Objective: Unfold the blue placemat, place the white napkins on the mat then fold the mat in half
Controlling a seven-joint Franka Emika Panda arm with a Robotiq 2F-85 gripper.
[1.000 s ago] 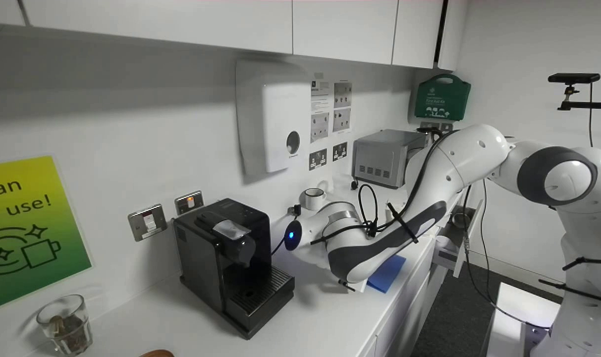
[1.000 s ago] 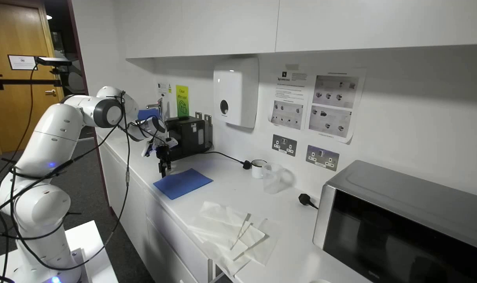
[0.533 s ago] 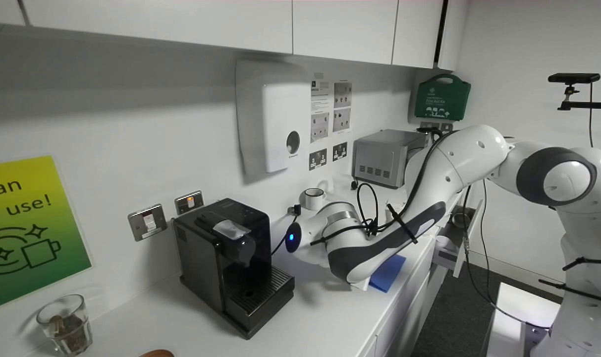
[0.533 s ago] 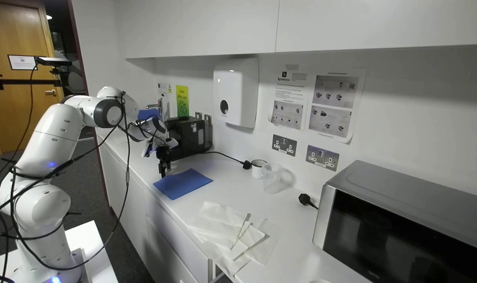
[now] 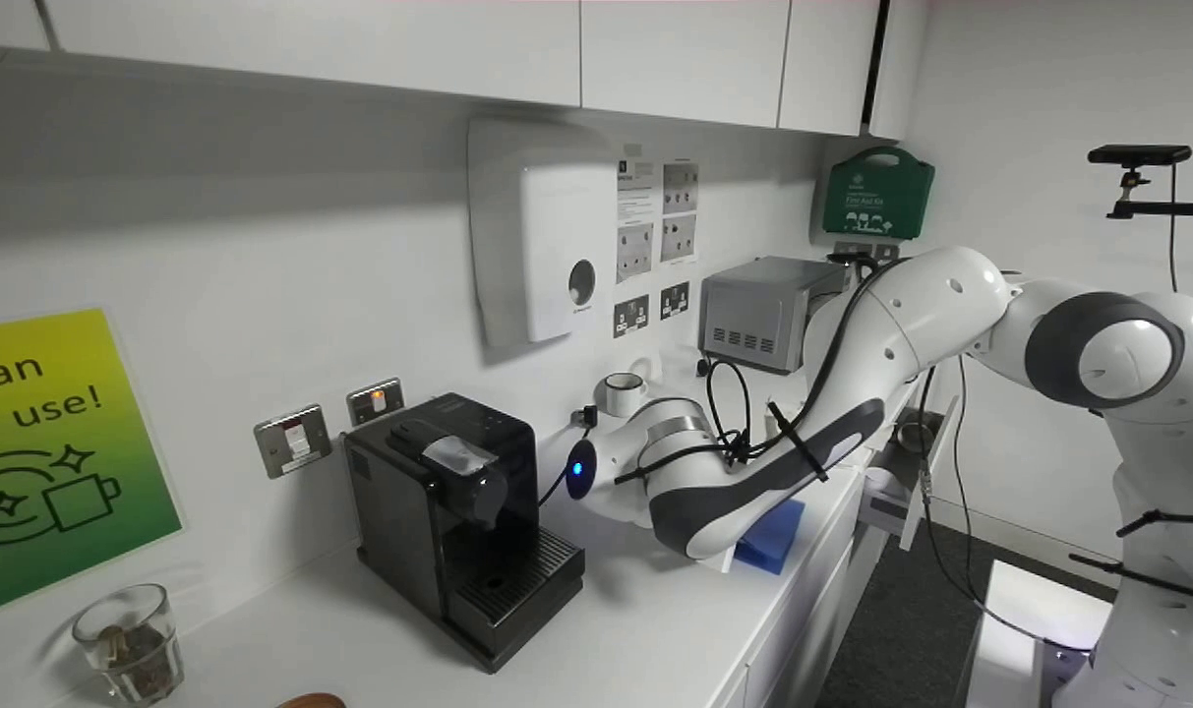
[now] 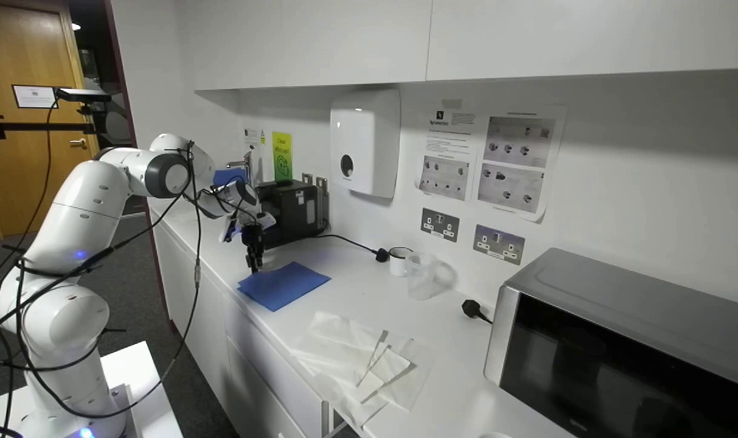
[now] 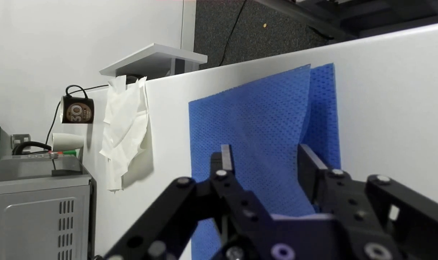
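The blue placemat (image 7: 255, 115) lies folded on the counter near its front edge, and shows in both exterior views (image 5: 773, 539) (image 6: 283, 287). In the wrist view its upper layer is lifted and buckled along the right side, baring a strip of the lower layer. My gripper (image 7: 265, 155) is low over the mat, with its fingers parted and the upper layer bulging between them. The right finger (image 7: 309, 162) is at the lifted edge; whether it touches is unclear. In an exterior view the gripper (image 6: 255, 266) is at the mat's far side. White napkins (image 6: 369, 368) lie spread apart from the mat.
A black coffee machine (image 6: 292, 210) stands close behind the gripper. A mug (image 6: 399, 263) and a clear plastic cup (image 6: 420, 277) stand by the wall. A microwave (image 6: 612, 328) stands past the napkins. A drawer (image 7: 157, 59) is open below the counter edge.
The mat has shifted slightly away from the coffee machine, and its edge beside the gripper now looks raised. The fingers look closer together in an exterior view. The arm has barely moved.
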